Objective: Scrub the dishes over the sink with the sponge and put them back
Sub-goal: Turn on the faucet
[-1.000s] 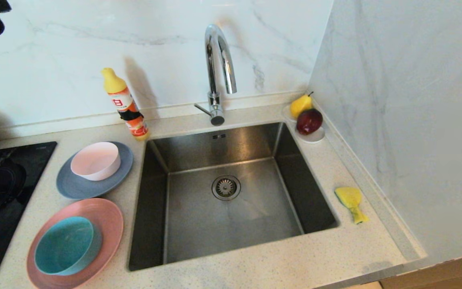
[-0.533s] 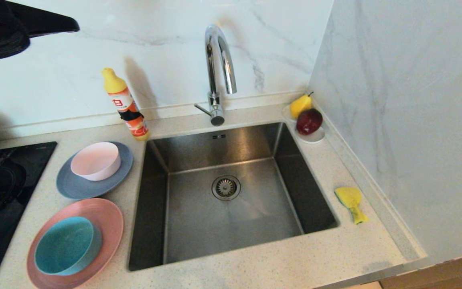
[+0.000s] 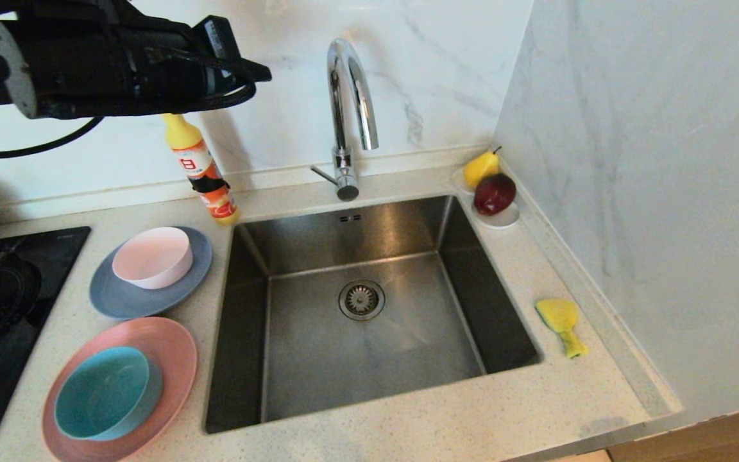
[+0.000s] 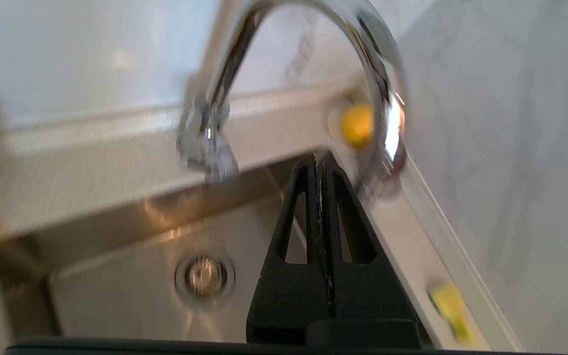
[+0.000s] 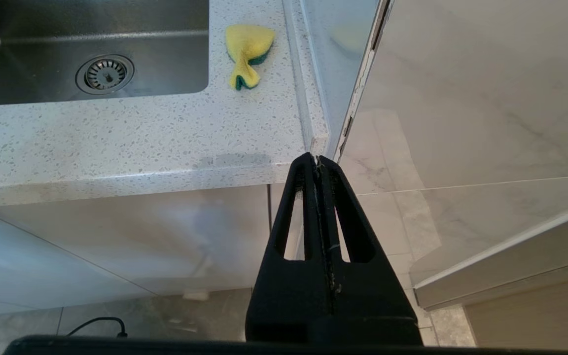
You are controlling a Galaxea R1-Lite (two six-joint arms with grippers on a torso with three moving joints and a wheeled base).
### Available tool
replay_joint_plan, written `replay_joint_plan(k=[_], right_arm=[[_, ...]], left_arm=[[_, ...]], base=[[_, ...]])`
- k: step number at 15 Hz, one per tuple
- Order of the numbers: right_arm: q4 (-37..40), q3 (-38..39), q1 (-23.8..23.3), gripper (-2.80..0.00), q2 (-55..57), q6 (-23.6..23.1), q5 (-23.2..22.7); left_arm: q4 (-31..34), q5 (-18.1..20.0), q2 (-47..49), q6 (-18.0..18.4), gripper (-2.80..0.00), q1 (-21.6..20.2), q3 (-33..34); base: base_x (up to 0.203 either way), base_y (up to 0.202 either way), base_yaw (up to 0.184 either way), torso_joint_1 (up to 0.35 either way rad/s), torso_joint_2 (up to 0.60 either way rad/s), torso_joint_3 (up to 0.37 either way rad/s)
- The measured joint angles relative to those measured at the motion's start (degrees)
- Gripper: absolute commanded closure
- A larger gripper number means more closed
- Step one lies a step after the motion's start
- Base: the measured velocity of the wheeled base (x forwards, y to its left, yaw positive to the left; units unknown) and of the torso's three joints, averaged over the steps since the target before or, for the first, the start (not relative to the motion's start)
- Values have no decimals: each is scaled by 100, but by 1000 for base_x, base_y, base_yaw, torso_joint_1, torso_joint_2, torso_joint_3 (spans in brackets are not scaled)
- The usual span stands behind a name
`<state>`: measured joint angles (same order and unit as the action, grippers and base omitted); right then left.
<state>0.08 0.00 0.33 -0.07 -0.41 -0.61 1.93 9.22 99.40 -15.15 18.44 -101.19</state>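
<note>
left gripper [image 4: 319,160]: clenched, empty, high beside the tap [image 3: 350,96].
sponge [image 3: 560,323]: untouched on the counter right of the sink [image 3: 369,308].
right gripper [image 5: 318,160]: clenched, parked above the counter.

I'm counting two plates [image 3: 151,298], two bowls [image 3: 152,256], one sponge [image 3: 562,324], one detergent bottle [image 3: 203,170], and two fruits [image 3: 494,192] sitting out.

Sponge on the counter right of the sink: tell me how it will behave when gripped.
The sponge looks like foam, so it will probably squash and flex. Small, so likely light. Its narrow waist may fold; lying flat on the counter, it should not roll.
</note>
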Motion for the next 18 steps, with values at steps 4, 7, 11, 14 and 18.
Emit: replay_joint_plan(k=[4,7,11,14,18], right_arm=[[1,0,0,0,0,0,1],[1,0,0,0,0,-1,2],[1,0,0,0,0,1,1],[1,0,0,0,0,-2,1],[1,0,0,0,0,1,1]], left_arm=[[-83,-209,978,2,0,19,-718],[-637,-301,1602,0,0,19,-836],[-1210,-380,2183,0,0,3,-864],[-1401,-375,2419,-95,0,-81,-867],[-1733,-434,2632,-319,0,-138,-868]], base=[[0,0,0,0,0,0],[0,0,0,0,0,0],[0,0,0,0,0,0],[0,0,0,0,0,0],[0,0,0,0,0,0]])
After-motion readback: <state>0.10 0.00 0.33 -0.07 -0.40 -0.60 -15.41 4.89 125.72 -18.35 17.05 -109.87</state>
